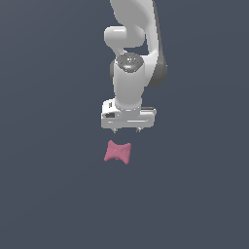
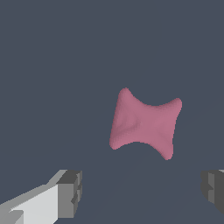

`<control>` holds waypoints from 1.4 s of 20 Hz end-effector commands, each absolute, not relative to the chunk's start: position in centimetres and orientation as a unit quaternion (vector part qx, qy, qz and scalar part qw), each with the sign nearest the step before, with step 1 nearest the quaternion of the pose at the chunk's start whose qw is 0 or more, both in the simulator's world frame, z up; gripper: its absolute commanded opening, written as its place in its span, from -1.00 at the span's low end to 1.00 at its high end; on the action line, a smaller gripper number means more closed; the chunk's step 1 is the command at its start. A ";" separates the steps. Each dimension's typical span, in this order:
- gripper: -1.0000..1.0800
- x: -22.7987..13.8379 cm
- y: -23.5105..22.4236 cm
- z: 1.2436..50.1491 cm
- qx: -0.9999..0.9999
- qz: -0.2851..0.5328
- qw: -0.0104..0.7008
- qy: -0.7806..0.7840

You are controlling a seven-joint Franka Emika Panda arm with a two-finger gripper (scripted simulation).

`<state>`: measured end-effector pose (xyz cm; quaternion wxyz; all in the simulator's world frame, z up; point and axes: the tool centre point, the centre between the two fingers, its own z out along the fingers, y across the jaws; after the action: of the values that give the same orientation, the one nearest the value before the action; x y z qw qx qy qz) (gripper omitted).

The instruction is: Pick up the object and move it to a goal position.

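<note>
The object (image 1: 117,152) is a small pink bow-tie-shaped lump, pinched in the middle, lying on the dark grey floor. In the wrist view the object (image 2: 144,124) lies flat with its flared ends spread apart. My gripper (image 1: 126,130) hangs just above it, a little toward the exterior view's right, pointing down. It is open and holds nothing. Both grey fingertips (image 2: 70,193) show far apart in the wrist view, with the lump beyond the gap between them, not touching either.
The white arm (image 1: 130,63) rises from the gripper to the upper edge of the exterior view. A plain dark grey floor (image 1: 48,194) surrounds the lump.
</note>
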<state>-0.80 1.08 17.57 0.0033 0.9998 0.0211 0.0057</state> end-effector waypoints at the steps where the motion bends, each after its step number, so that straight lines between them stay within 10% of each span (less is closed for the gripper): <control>1: 0.92 -0.8 1.1 17.6 1.000 0.006 0.003 0.021; 28: 0.92 -0.1 3.4 17.2 0.991 0.013 0.006 0.131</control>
<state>-0.20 3.56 17.42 0.0056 0.9928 0.1190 0.0134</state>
